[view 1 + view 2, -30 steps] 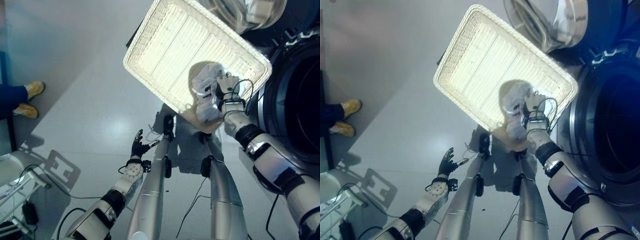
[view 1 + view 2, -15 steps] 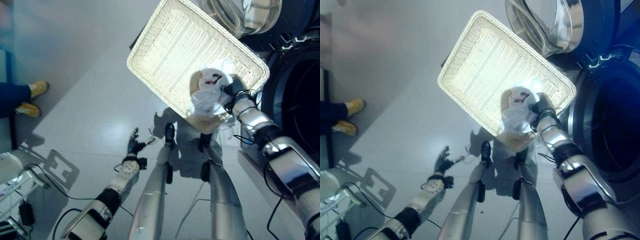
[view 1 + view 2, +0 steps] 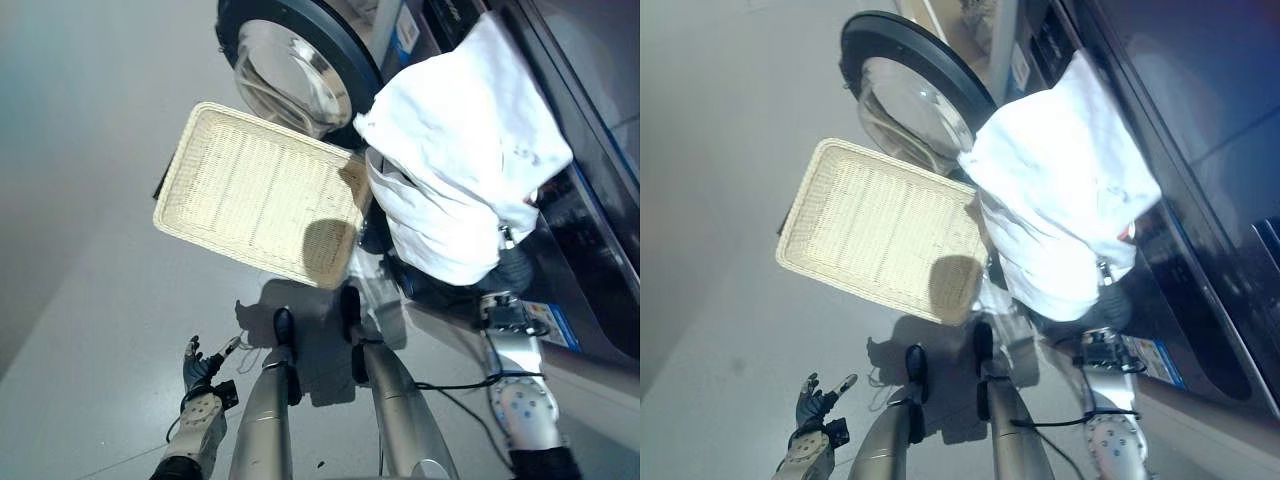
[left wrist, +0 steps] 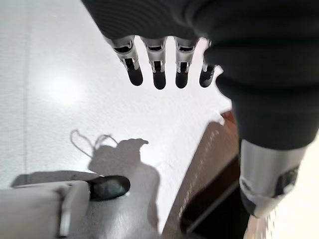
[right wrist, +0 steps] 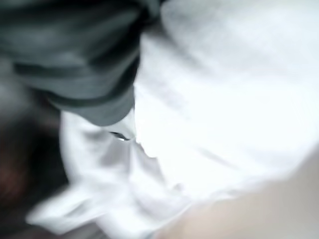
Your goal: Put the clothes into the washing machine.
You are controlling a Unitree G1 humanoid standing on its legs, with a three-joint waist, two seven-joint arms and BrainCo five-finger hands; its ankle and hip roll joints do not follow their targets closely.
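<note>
One white garment (image 3: 462, 180) hangs bunched at the upper right of your head views, draped over your right hand (image 3: 1102, 312), in front of the dark washing machine (image 3: 590, 240). You cannot tell how that hand's fingers sit; the cloth hides them. The wicker basket (image 3: 250, 195) lies at centre left above the grey floor (image 3: 90, 250), just below the round glass door (image 3: 290, 75). Your left hand (image 3: 199, 368) waits low at lower left, fingers (image 4: 158, 74) loose and straight, grasping nothing.
</note>
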